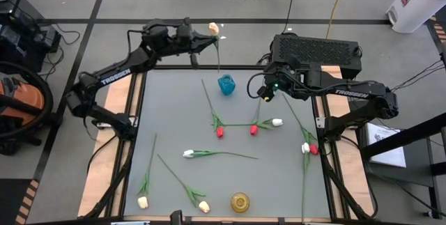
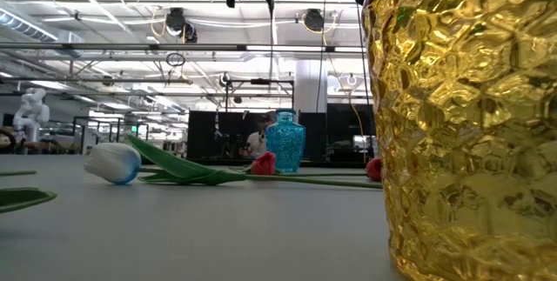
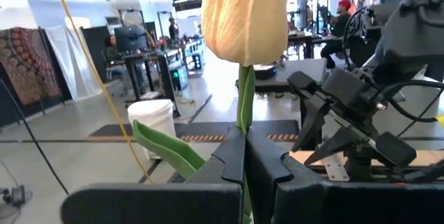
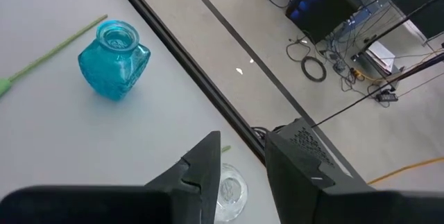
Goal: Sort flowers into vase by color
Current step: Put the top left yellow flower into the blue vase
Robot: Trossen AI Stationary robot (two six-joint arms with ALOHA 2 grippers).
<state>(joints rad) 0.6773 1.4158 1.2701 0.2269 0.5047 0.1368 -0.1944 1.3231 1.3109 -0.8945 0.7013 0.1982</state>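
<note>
- Cream tulip (image 3: 246, 17): held upright by its stem in the left tool (image 3: 244, 156), whose fingers are pinched tight on the stem; in the high view the bud (image 1: 214, 27) sits past the worktop's far edge, stem hanging down toward the blue vase (image 1: 226, 84).
- Blue vase: glass, upright, near the far edge of the worktop (image 1: 174, 113), nothing inside that can be seen.
- Right tool (image 4: 243, 161): hovering just beside the blue vase, fingers (image 4: 208, 156) part-way apart, gripping nothing; a clear glass vase (image 4: 229, 191) shows beneath them.
- Red tulips: two (image 1: 220, 132) (image 1: 254, 129) mid-worktop, stems splayed apart; one (image 1: 313, 150) at the right edge.
- White tulips: one (image 1: 277, 122) beside the red pair, one (image 1: 188, 153) in the centre, one (image 1: 305, 148) touching the right-edge red bud.
- Cream tulips, lying: two near the front, buds (image 1: 143, 202) (image 1: 204, 206) toward the front edge.
- Gold vase (image 1: 240, 201): faceted glass, upright, at the front edge, right of the cream buds.
</note>
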